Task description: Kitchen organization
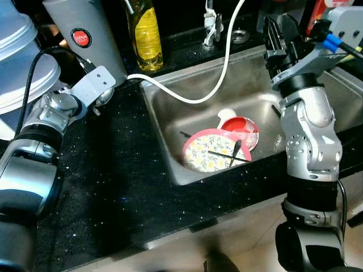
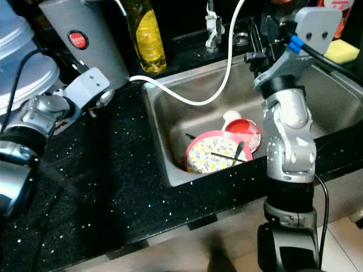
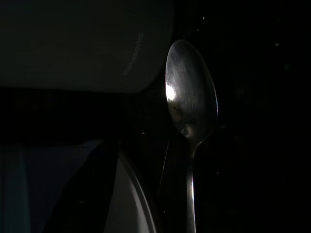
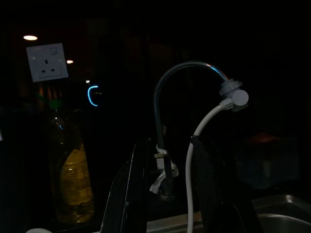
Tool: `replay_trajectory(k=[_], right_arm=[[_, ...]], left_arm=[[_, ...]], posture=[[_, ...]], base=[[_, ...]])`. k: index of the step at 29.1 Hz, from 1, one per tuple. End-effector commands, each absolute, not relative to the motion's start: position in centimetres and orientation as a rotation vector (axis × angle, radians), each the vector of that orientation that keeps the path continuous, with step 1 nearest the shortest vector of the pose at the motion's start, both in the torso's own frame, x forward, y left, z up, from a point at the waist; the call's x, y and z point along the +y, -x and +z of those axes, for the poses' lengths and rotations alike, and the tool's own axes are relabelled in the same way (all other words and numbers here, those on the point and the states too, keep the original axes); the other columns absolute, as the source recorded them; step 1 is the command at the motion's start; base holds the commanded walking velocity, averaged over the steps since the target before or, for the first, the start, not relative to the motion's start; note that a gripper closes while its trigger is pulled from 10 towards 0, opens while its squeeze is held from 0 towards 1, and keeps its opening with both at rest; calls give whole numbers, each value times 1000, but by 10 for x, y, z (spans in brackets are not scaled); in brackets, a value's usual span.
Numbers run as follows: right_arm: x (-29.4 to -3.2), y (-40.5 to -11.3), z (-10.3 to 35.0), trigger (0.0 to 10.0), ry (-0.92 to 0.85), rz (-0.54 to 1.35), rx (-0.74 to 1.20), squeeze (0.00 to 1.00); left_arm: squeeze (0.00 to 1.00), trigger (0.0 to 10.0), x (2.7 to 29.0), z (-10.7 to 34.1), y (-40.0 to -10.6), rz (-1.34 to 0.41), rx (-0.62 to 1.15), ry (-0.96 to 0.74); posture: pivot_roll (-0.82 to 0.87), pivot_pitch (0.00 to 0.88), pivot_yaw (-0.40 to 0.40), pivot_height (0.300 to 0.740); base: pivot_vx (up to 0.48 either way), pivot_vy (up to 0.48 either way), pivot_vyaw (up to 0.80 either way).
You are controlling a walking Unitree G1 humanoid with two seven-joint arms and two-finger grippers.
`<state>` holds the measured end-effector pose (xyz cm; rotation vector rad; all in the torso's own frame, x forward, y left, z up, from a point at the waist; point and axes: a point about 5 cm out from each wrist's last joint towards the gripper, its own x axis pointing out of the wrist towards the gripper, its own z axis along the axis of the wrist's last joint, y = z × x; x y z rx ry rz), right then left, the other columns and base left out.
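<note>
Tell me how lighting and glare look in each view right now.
Eye views: well lit, sharp, glare on the steel sink. Left wrist view: nearly black, one highlight on the spoon. Right wrist view: dim, faucet faintly visible between the right pincer fingers, oil bottle to their left.

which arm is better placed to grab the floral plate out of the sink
Right, probably. The right gripper is raised over the sink's back edge, fingers apart, with the floral plate lower down and to its left. The left gripper is over at the counter, open near a spoon.
</note>
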<state>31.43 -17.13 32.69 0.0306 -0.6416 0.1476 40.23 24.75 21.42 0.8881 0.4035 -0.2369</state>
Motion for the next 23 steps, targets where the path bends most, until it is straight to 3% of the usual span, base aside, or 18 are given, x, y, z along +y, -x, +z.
replay_trajectory(k=[1, 3, 6, 8, 10, 11, 12, 13, 14, 15, 18, 23], right_arm=[[-170, -310, 328, 10000, -25, 150, -643, 0], [-171, -309, 327, 10000, -24, 147, -641, 0], [-172, -309, 327, 10000, -24, 144, -638, 0], [-172, -309, 327, 10000, -23, 144, -637, 0], [-171, -308, 327, 10000, -24, 144, -634, 0], [-171, -308, 327, 10000, -24, 144, -634, 0], [-171, -308, 327, 10000, -24, 144, -633, 0], [-172, -308, 327, 10000, -23, 144, -631, 0], [-172, -308, 327, 10000, -23, 144, -631, 0], [-172, -307, 327, 10000, -22, 144, -630, 0], [-172, -307, 328, 10000, -21, 145, -629, 0], [-172, -307, 327, 10000, -21, 146, -624, 0]], left_arm=[[0, 10000, 259, 197, -396, -213, 502, -966], [0, 9882, 262, 196, -395, -199, 513, -985], [0, 8941, 266, 193, -393, -181, 533, -1018], [0, 8941, 268, 192, -393, -174, 537, -1033], [0, 7804, 274, 187, -390, -143, 561, -1059], [0, 7804, 274, 187, -390, -143, 561, -1059], [0, 6235, 276, 185, -389, -136, 571, -1066], [0, 5412, 280, 181, -386, -119, 587, -1087], [0, 5412, 280, 181, -386, -119, 587, -1087], [0, 4667, 284, 179, -384, -108, 604, -1136], [0, 4588, 290, 177, -382, -94, 627, -1205], [0, 5333, 299, 173, -377, -74, 657, -1232]], posture=[[-216, 108, 152, 740], [-216, 111, 153, 740], [-217, 117, 153, 740], [-217, 117, 153, 740], [-219, 122, 149, 740], [-219, 122, 149, 740], [-219, 122, 149, 740], [-221, 124, 147, 740], [-221, 124, 147, 740], [-223, 127, 144, 740], [-222, 131, 142, 740], [-218, 138, 140, 740]], base=[[0, 0, 0], [0, 0, 0], [0, 0, 0], [0, 0, 0], [0, 0, 0], [0, 0, 0], [0, 0, 0], [0, 0, 0], [0, 0, 0], [0, 0, 0], [0, 0, 0], [0, 0, 0]])
